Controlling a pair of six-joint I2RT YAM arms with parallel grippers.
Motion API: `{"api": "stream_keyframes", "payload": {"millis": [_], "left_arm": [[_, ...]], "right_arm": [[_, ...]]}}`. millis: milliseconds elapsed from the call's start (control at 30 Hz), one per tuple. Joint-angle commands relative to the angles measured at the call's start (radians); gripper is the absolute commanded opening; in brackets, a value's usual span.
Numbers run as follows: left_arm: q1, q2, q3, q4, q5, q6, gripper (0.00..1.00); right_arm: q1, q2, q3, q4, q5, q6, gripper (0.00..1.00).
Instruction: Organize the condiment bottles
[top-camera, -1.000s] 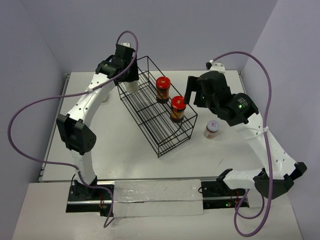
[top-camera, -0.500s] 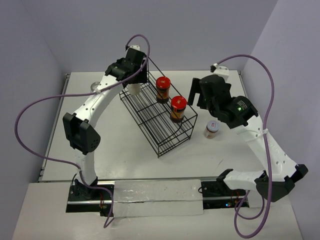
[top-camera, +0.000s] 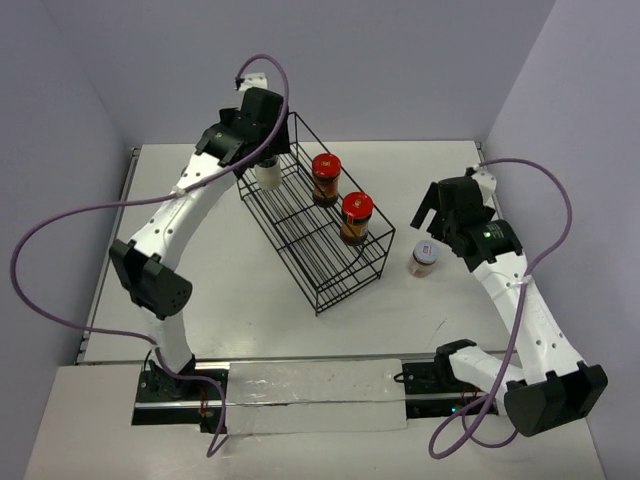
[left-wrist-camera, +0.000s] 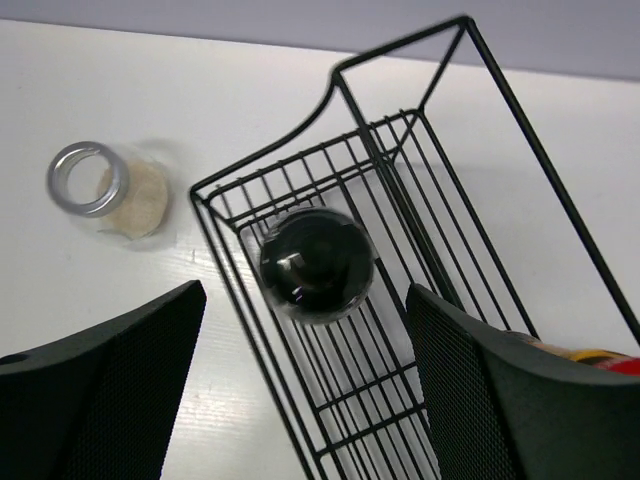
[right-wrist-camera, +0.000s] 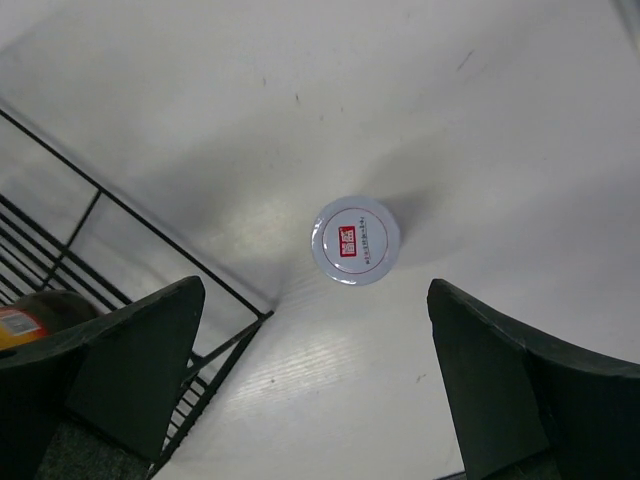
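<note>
The white-lidded jar (right-wrist-camera: 355, 240) stands upright on the table (right-wrist-camera: 500, 120) just beside the wire rack (top-camera: 300, 225), directly under my right gripper (right-wrist-camera: 315, 320), whose jaws are spread and empty. My left gripper (left-wrist-camera: 305, 300), also spread, hangs far off over the black-capped jar (left-wrist-camera: 316, 265) inside the rack. The top view shows the rack space beside the red-lidded jars (top-camera: 357, 218).

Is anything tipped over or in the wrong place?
Nothing is tipped or spilled. But two jars stand outside the rack: the white-lidded jar on its right and the pale jar by its far end.
</note>
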Motion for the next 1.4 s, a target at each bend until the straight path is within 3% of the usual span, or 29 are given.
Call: {"api": "stream_keyframes", "payload": {"millis": [0,267,600,867,1033,1267,1367], "left_arm": [[-0.005,-0.199,-0.065,0.054,-0.106,-0.107,0.90],[-0.003,-0.405,-0.330,0.137,-0.152,-0.206,0.90],[-0.003,-0.405,-0.341,0.117,-0.148,-0.214,0.90],[-0.004,-0.402,-0.348,0.130,-0.134,-0.218,0.90],[-0.003,-0.398,-0.349,0.135,-0.127,-0.220,0.90],[-0.004,-0.406,-0.346,0.137,-0.131,-0.206,0.90],[-0.003,-0.415,-0.343,0.134,-0.134,-0.197,0.90]], "right_arm": [[-0.020,0.022,-0.115,0.119,-0.059,0.059,1.00],[-0.046,0.115,-0.207,0.198,-0.036,0.099,1.00],[-0.104,0.216,-0.237,0.274,-0.070,0.071,1.00],[-0.117,0.228,-0.274,0.303,-0.094,0.065,0.86],[-0.117,0.219,-0.280,0.309,-0.094,0.058,0.70],[-0.117,0.134,-0.255,0.269,-0.055,0.055,0.28],[-0.115,0.093,-0.190,0.204,-0.025,0.048,0.15]]}}
